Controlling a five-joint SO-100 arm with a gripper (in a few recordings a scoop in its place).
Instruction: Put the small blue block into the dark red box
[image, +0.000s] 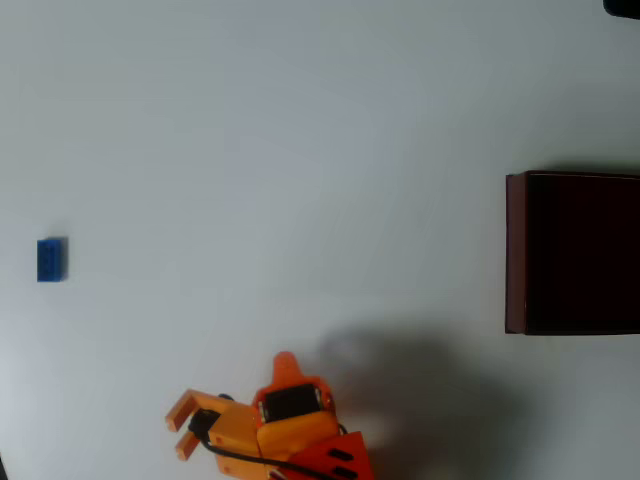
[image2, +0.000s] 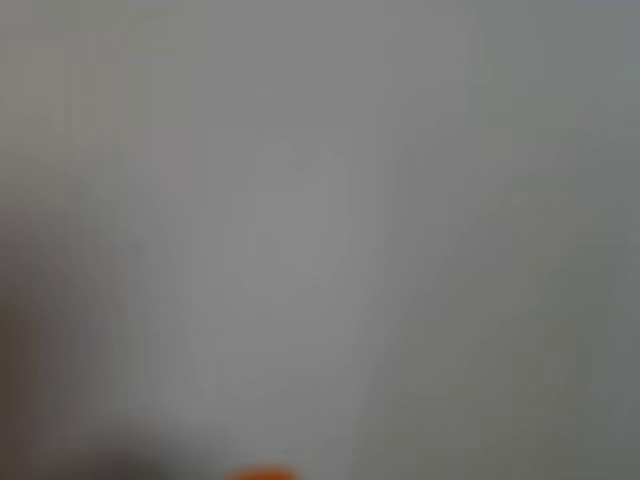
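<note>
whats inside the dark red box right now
In the overhead view the dark red box shows only a very dark interior with nothing visible in it; its right part is cut off by the picture edge. The small blue block lies on the table, far left.

In the overhead view, the block (image: 52, 259) lies on the table (image: 300, 150) at nine o'clock, near the left edge. The box (image: 572, 252) sits at three o'clock, cut off by the right edge, well apart from the block. The gripper (image: 182, 428) is at about seven o'clock near the bottom edge, fingers pointing toward twelve o'clock with no visible gap between them, the arm (image: 300, 440) just to its right. The block lies toward ten o'clock from the gripper, apart from it.
</note>
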